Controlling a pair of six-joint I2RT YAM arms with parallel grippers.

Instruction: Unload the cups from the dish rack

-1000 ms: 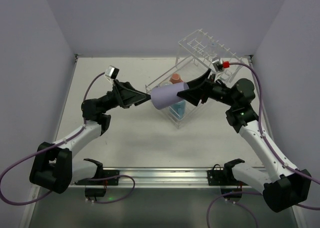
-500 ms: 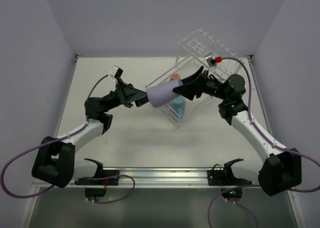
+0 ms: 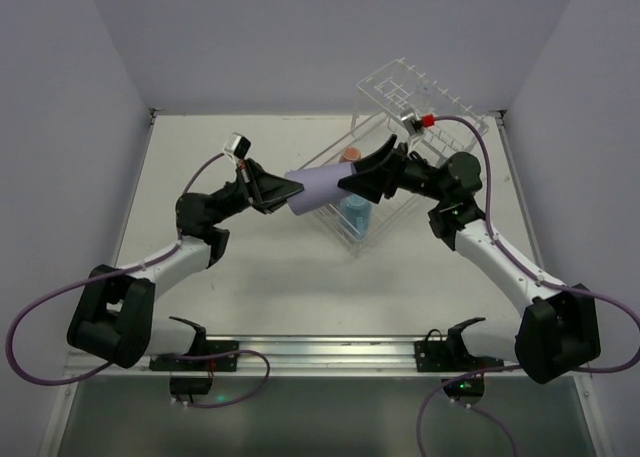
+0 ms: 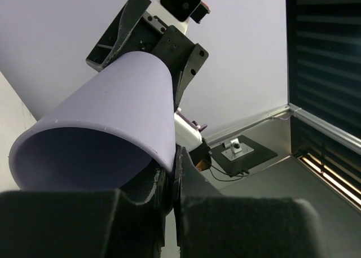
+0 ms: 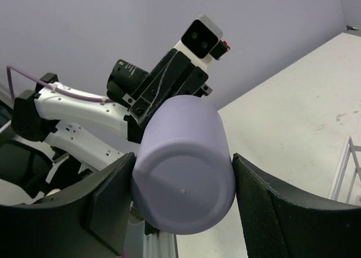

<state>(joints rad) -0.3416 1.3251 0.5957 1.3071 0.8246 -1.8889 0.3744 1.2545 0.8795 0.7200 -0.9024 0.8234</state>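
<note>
Holds the lavender cup (image 3: 318,189) on its side in mid-air above the table (image 3: 250,277), at the dish rack's (image 3: 420,92) left edge. Pinches the cup's rim wall between the left fingers (image 3: 286,189); clamps its closed base between the right fingers (image 3: 352,180). Shows a light blue cup (image 3: 355,214) and a salmon-pink cup (image 3: 350,155) inside the rack.

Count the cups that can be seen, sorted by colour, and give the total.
Lavender cup: 1
Salmon-pink cup: 1
Light blue cup: 1
Total: 3 cups in view
</note>
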